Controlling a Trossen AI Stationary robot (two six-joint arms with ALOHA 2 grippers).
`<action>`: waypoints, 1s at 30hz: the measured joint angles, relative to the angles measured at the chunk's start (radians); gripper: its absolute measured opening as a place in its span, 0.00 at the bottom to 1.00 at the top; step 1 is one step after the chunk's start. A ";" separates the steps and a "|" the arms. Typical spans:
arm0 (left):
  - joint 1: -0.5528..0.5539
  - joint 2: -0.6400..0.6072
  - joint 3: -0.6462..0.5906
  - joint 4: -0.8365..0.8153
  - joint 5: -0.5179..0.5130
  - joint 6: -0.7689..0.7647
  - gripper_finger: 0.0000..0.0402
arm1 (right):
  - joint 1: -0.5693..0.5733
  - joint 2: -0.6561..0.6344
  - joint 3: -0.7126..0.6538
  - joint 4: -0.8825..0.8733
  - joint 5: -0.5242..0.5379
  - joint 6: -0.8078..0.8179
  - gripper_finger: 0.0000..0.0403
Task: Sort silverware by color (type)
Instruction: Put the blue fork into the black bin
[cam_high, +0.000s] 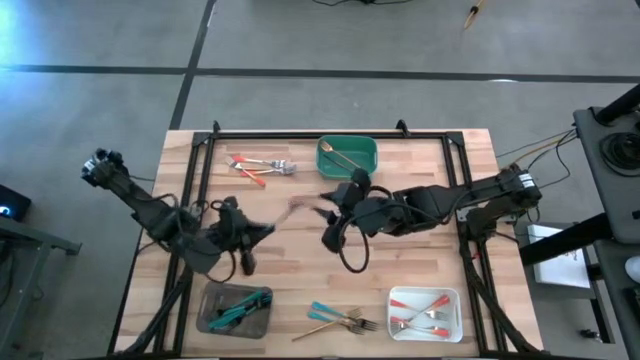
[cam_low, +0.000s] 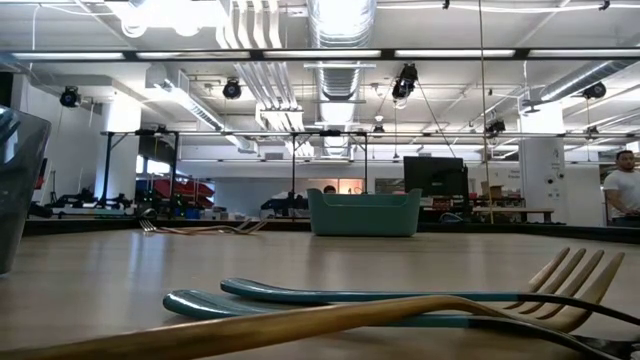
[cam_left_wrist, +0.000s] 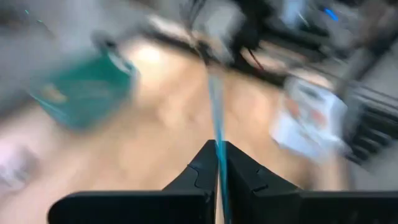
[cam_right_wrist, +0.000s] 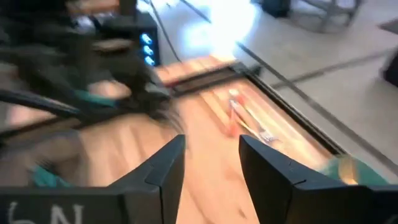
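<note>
My left gripper is over the table's middle left, shut on a teal-handled utensil that sticks out ahead of its fingers and shows as a blurred streak in the high view. My right gripper is open at the table's middle, close to that utensil's far end, and touches nothing. Red-handled pieces lie flat at the far left. Teal and gold pieces lie at the near edge and show close up in the low view. My left gripper pinches the teal handle between its two shut fingers. The handle runs straight out along the fingers, away from the wrist. The utensil is lifted clear of the table. Blur hides its head.
A green tray at the far middle holds a gold piece. A grey tray at the near left holds teal pieces. A white tray at the near right holds red-handled pieces. A black cable loop hangs under my right arm.
</note>
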 joint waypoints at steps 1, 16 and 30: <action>-0.024 -0.007 0.000 -0.038 0.036 -0.045 0.00 | -0.002 -0.006 0.000 -0.023 0.001 0.000 0.35; -0.396 0.133 0.000 -0.285 0.428 -0.694 0.00 | 0.017 -0.019 0.000 -0.170 -0.095 0.164 0.32; -0.490 0.418 0.000 -0.224 0.485 -0.837 0.00 | 0.042 -0.018 0.000 -0.255 -0.094 0.287 0.30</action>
